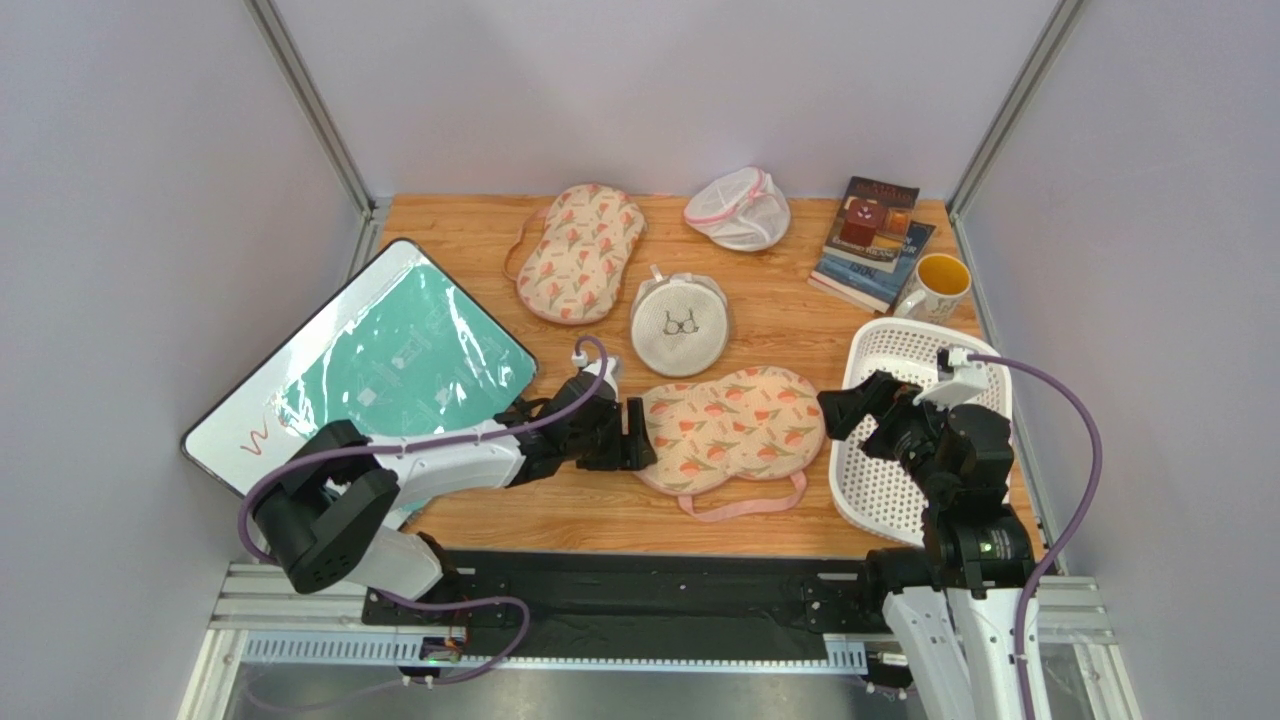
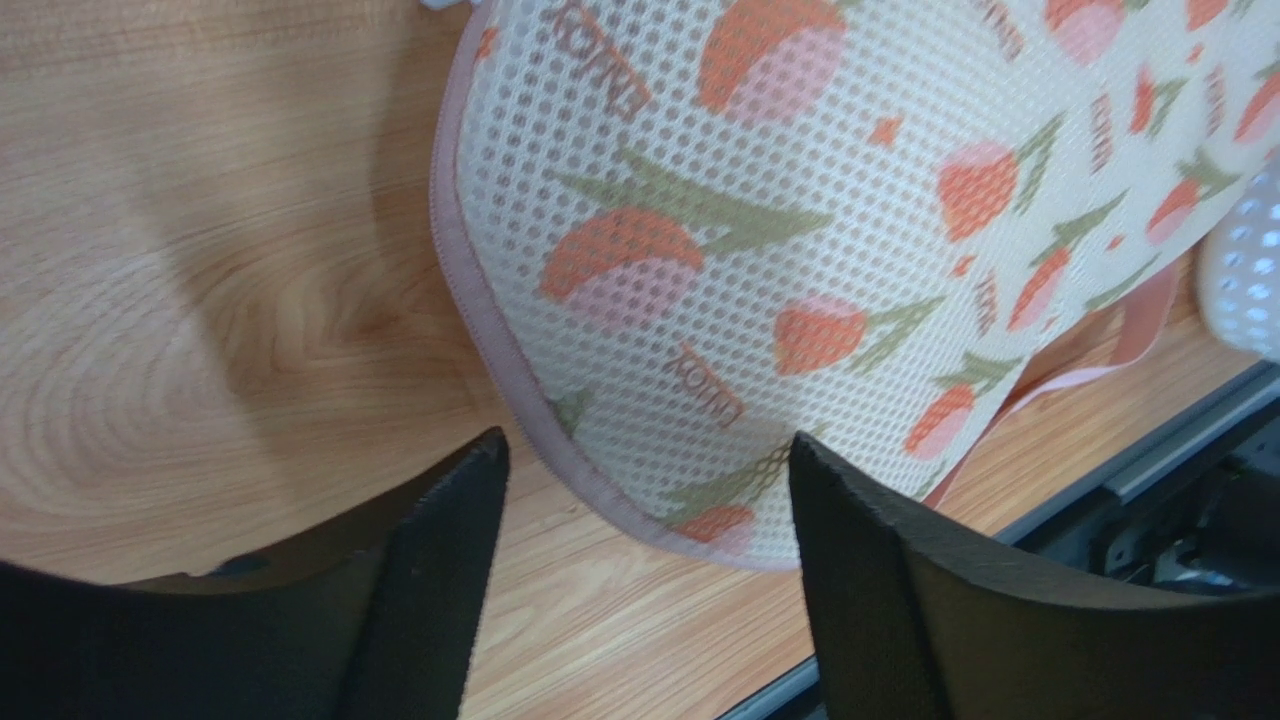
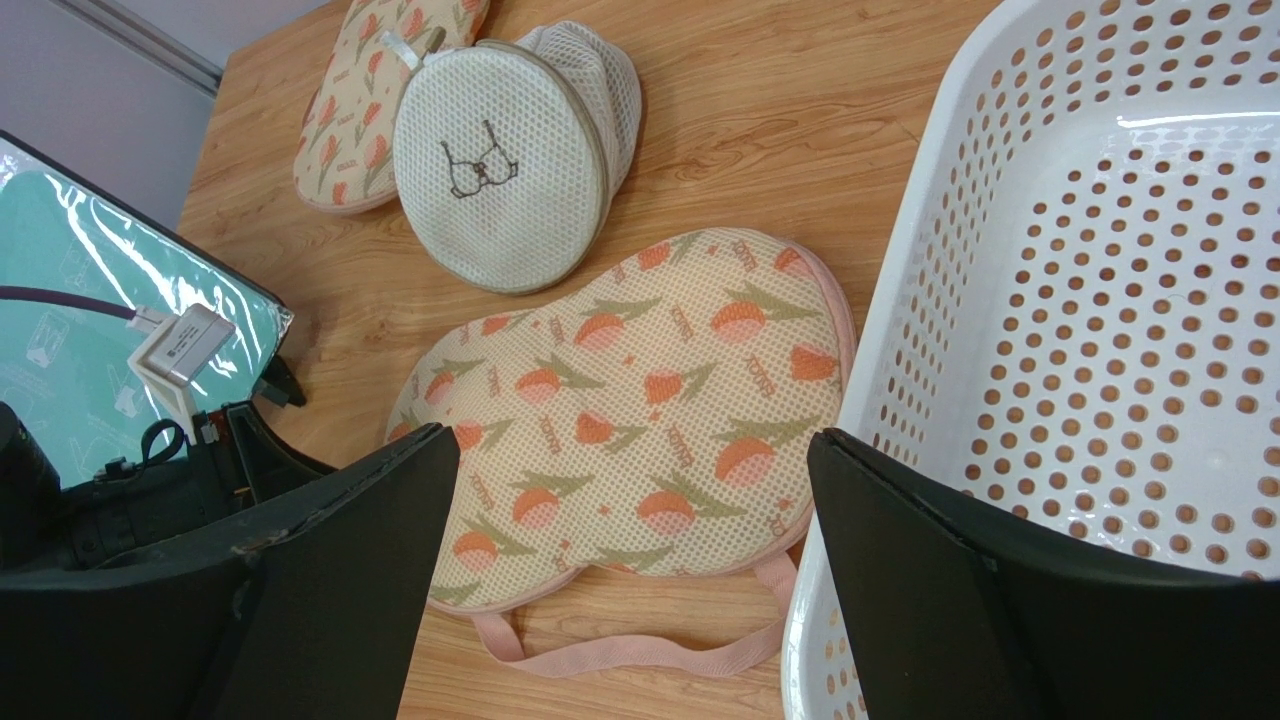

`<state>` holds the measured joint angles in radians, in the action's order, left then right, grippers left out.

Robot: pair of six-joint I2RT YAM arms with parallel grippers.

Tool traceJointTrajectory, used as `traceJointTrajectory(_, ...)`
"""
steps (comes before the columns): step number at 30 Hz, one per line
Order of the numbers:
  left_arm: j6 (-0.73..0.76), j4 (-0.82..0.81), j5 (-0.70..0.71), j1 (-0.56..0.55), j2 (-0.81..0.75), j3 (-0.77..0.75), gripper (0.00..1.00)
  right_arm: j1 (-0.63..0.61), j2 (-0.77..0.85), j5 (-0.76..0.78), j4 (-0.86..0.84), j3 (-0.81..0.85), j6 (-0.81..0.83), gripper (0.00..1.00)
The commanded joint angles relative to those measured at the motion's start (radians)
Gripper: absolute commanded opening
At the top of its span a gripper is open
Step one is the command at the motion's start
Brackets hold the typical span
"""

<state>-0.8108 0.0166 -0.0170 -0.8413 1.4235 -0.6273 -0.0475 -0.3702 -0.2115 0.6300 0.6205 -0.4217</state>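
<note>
My left pincer, spread at the bottom of the frame, faces the edge of the mesh pouch. I judge it light, soft and floppy, best pinched at that bound edge. My right pincer is spread too.

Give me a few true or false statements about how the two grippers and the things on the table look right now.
The left gripper is open at the edge of the near floral mesh bag. True.
The right gripper is shut on the near floral mesh bag. False: it is open and holds nothing.
The yellow mug stands beside the books. True.
A floral bag lies in the white basket. False: no bag shows in the white basket.
</note>
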Motion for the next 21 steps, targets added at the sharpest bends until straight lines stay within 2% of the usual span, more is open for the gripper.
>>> traceJointTrajectory(1, -0.036, -0.116, 0.015, -0.008, 0.014, -0.014, 0.66, -0.003, 0.010, -0.019, -0.049, 0.005, 0.012, 0.94)
traceJointTrajectory(3, -0.044, -0.141, 0.015, -0.012, 0.021, -0.008, 0.53, -0.005, 0.008, -0.020, -0.050, 0.005, 0.012, 0.94)
traceJointTrajectory(4, -0.045, -0.144, 0.014, -0.012, 0.026, -0.009, 0.40, -0.003, 0.007, -0.023, -0.052, 0.004, 0.012, 0.94)
traceJointTrajectory(6, -0.048, -0.145, 0.040, -0.010, 0.028, -0.006, 0.24, -0.003, 0.005, -0.035, -0.055, 0.004, 0.017, 0.94)
traceJointTrajectory(7, -0.047, -0.145, 0.043, -0.010, 0.023, -0.005, 0.12, -0.003, 0.002, -0.057, -0.064, 0.002, 0.018, 0.94)
traceJointTrajectory(9, -0.039, -0.127, 0.060, -0.012, 0.011, 0.000, 0.03, -0.003, -0.003, -0.081, -0.073, -0.001, 0.027, 0.93)
traceJointTrajectory(10, -0.036, -0.119, 0.071, -0.012, -0.009, 0.003, 0.00, -0.005, -0.013, -0.115, -0.085, -0.001, 0.027, 0.92)
traceJointTrajectory(15, -0.036, -0.061, 0.165, -0.010, -0.116, 0.072, 0.00, -0.011, -0.073, -0.163, -0.082, 0.010, 0.035, 0.86)
traceJointTrajectory(18, -0.085, -0.049, 0.239, -0.010, -0.245, 0.167, 0.00, -0.049, -0.114, -0.161, -0.076, 0.024, 0.037, 0.83)
traceJointTrajectory(21, -0.117, 0.024, 0.308, -0.012, -0.400, 0.231, 0.00, -0.155, -0.168, -0.106, -0.095, 0.034, 0.031, 0.83)
